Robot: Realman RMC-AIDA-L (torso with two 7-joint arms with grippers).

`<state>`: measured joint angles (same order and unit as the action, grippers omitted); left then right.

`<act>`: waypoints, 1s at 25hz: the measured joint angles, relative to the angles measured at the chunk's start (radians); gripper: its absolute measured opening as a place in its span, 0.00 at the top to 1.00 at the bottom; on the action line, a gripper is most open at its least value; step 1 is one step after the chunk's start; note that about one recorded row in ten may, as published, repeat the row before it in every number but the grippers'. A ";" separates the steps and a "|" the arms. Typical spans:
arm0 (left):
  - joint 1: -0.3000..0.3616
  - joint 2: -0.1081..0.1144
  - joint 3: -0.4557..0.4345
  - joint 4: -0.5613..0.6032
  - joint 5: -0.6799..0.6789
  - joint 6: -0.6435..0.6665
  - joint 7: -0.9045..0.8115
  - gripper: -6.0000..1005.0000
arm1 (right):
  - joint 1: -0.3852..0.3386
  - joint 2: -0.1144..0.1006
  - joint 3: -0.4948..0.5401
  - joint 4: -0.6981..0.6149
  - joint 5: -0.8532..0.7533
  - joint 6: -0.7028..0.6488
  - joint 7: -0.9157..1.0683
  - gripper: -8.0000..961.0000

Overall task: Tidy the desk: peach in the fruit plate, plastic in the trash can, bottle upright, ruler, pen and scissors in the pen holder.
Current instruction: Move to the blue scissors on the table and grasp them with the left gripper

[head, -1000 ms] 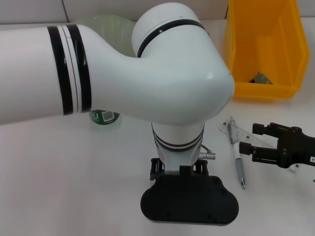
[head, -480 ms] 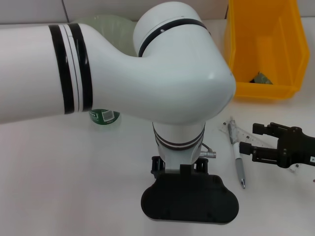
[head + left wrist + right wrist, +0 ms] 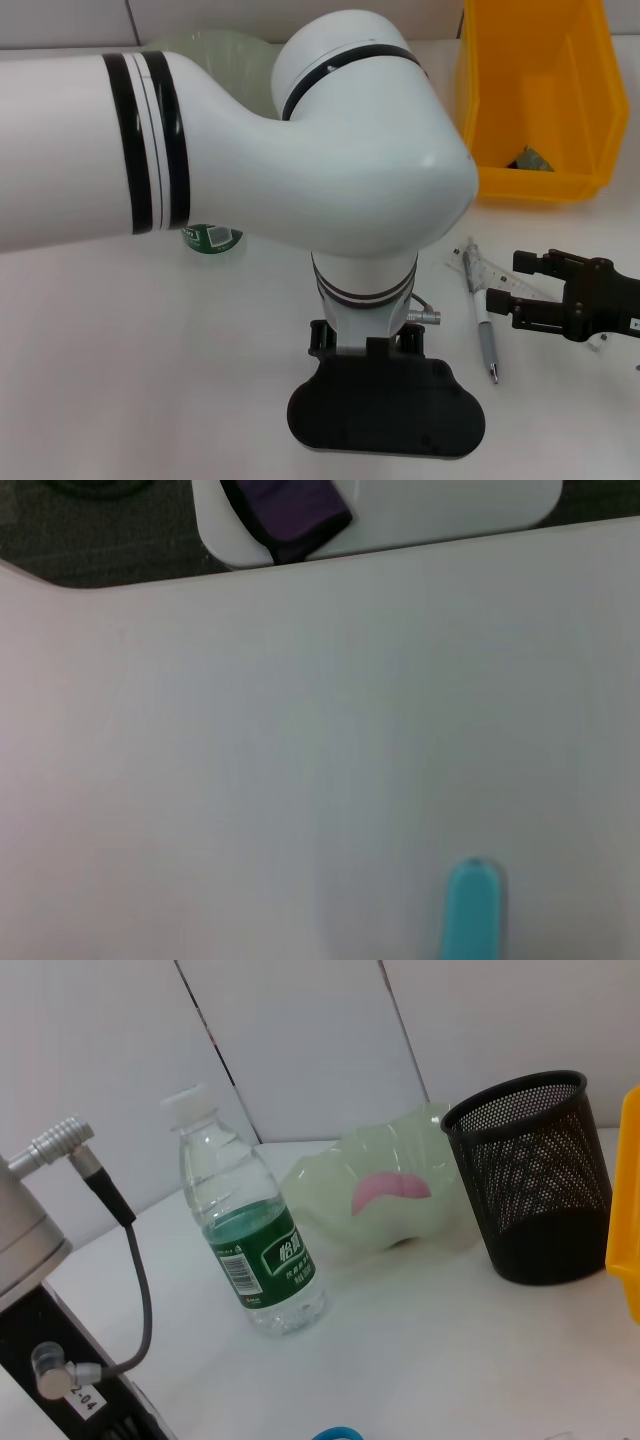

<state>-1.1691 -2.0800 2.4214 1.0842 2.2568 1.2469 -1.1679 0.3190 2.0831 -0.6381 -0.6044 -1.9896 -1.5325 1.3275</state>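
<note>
My left arm fills the middle of the head view, its wrist pointing down at the table near the front edge, with the left gripper [image 3: 365,345] under a black housing. My right gripper [image 3: 503,282] hovers open at the right, beside the pen [image 3: 485,335] and the clear ruler [image 3: 490,268], which lie flat. The bottle [image 3: 250,1245] stands upright. A pink peach [image 3: 388,1188] sits in the pale green fruit plate [image 3: 330,1175]. The black mesh pen holder [image 3: 535,1175] stands beside the plate. Plastic [image 3: 530,158] lies in the yellow trash can [image 3: 535,185]. A teal rounded end [image 3: 472,910] lies under the left wrist.
The table's front edge [image 3: 300,565] runs close to the left wrist, with dark floor beyond it. A grey cable and plug [image 3: 100,1190] hang off the left arm near the bottle. Bare white tabletop [image 3: 120,350] lies at the front left.
My left arm has stayed in place, its gripper closing partway. The right gripper, pen and ruler have not moved.
</note>
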 joint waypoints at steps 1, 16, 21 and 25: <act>0.000 0.000 0.000 0.000 0.000 0.000 0.000 0.44 | 0.000 0.000 0.000 0.000 0.000 0.000 0.000 0.12; -0.002 0.000 0.011 -0.002 -0.002 -0.005 -0.001 0.53 | -0.002 -0.002 0.000 0.000 -0.003 -0.002 0.003 0.12; -0.004 0.000 0.012 -0.001 -0.005 -0.015 -0.006 0.56 | -0.002 -0.002 0.001 0.000 -0.003 -0.004 0.004 0.12; -0.005 0.000 0.021 -0.004 -0.009 -0.023 -0.010 0.61 | -0.003 -0.002 0.000 0.000 -0.003 -0.003 0.004 0.12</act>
<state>-1.1737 -2.0800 2.4424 1.0803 2.2482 1.2240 -1.1780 0.3159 2.0815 -0.6380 -0.6044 -1.9927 -1.5360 1.3315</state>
